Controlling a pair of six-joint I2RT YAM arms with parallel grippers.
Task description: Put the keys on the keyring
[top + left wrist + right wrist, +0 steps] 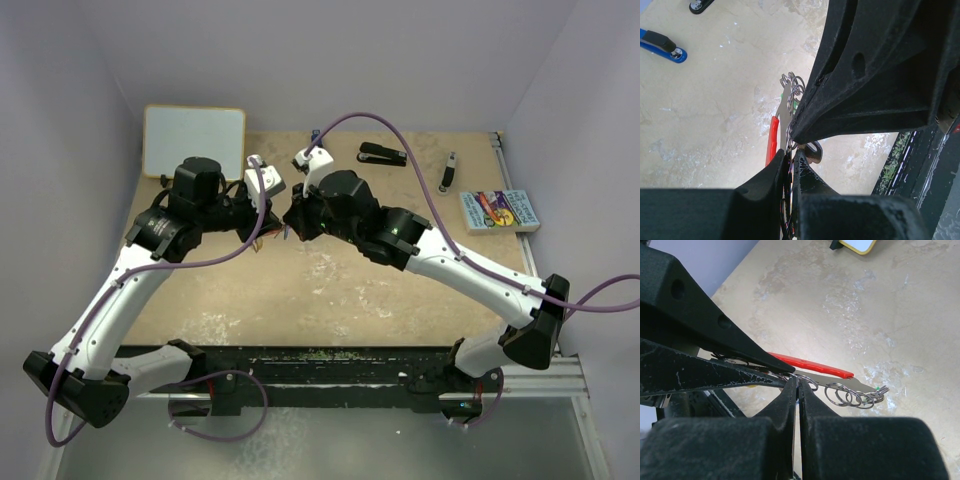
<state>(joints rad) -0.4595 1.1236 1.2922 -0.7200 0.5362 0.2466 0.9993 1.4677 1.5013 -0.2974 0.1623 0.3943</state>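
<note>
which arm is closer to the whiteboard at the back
Left. The left arm has its wrist just on the near side of the whiteboard; the right arm has its wrist farther off, to the board's right.

Left arm (pixel 110 300) and right arm (pixel 480 275) reach inward, tips meeting, jaws clamped.

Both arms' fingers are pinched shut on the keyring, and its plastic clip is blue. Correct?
No: the clip is red, not blue. The right wrist view shows the keyring with a red strip beside its silvery rings, and the left wrist view agrees. The rest holds: the left fingers and the right fingers are both shut on it.
</note>
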